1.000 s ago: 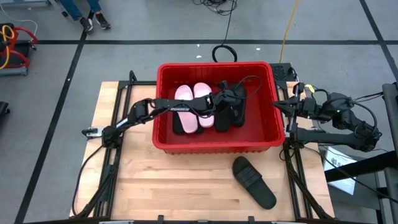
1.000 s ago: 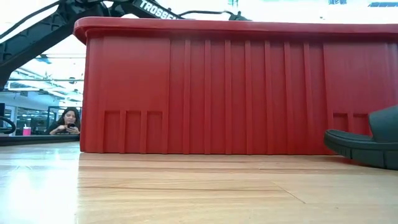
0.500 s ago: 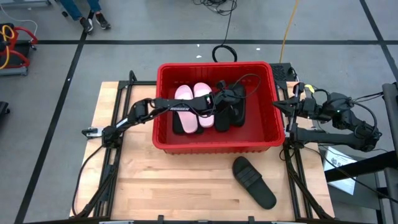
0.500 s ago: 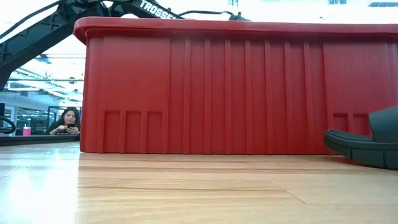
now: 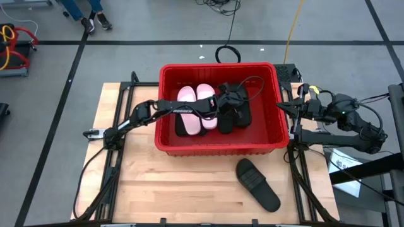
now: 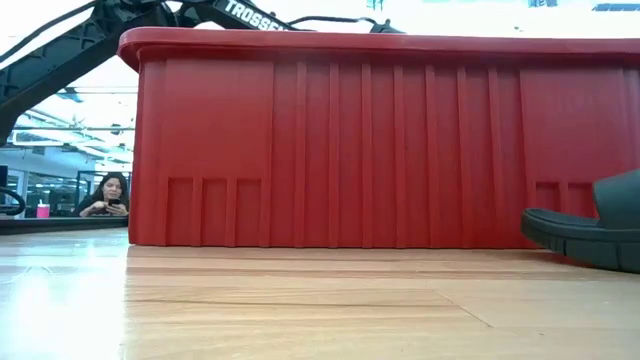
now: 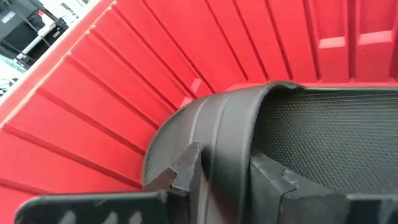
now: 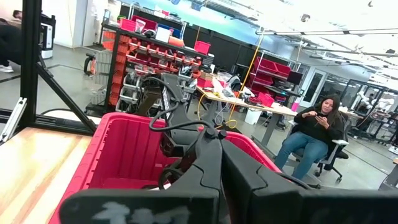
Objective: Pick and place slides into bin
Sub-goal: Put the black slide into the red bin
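Left tool reached into the bin, low over a black slide on the side toward the table's right edge. In the left wrist view its fingers straddled the slide's strap with a gap either side: spread, not pinching, slide resting in the bin. Right tool hung outside the bin's right wall, over the table's right side, fingers pressed together, holding nothing

Bin sat at the table's far edge, about centred. Inside: two pink slides side by side toward the left wall, black slides beside them toward the right. One more black slide lay on the table near the front right corner, just clear of the bin's front wall, lying at an angle, strap up. Low view showed its end beside the bin

Judgement: one slide left to move. Slides look light, foam-like, flexible enough to bend; textured footbed, unlikely to slip. Best hold is the broad strap, one finger under the arch and one on top, or a pinch on the sole's side edge. A grip at one end would likely let it droop
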`<act>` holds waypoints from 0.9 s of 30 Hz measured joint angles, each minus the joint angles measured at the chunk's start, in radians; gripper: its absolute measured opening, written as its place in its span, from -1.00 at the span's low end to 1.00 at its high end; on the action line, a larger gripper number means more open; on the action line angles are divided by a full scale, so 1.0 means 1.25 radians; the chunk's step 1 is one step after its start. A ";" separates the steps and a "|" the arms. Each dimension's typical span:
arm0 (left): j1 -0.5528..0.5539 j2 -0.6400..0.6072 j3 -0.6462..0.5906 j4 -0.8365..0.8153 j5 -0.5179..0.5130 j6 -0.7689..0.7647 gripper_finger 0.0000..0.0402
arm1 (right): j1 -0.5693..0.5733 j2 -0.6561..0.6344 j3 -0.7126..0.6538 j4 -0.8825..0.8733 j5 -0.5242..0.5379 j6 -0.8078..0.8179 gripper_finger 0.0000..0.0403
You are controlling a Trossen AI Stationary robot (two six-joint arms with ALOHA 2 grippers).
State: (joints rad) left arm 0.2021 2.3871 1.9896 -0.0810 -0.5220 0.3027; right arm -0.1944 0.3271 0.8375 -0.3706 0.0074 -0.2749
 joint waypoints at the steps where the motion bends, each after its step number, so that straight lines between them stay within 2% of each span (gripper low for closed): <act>1: -0.002 0.000 0.000 0.000 0.000 0.001 -0.49 | 0.000 0.000 0.000 0.000 0.000 0.000 -1.00; 16: -0.023 0.000 0.000 0.001 -0.001 0.139 -0.44 | 0.000 0.000 0.000 0.000 -0.003 0.000 -1.00; 24: -0.034 -0.009 0.000 0.002 -0.006 0.157 -0.44 | 0.000 0.000 0.000 -0.001 -0.003 0.000 -1.00; 27: -0.039 -0.014 0.000 0.004 -0.034 0.166 -0.44 | 0.000 0.000 0.000 -0.001 -0.005 0.000 -1.00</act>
State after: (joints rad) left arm 0.1532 2.3695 1.9892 -0.0759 -0.5646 0.5099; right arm -0.1944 0.3271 0.8375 -0.3714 0.0014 -0.2747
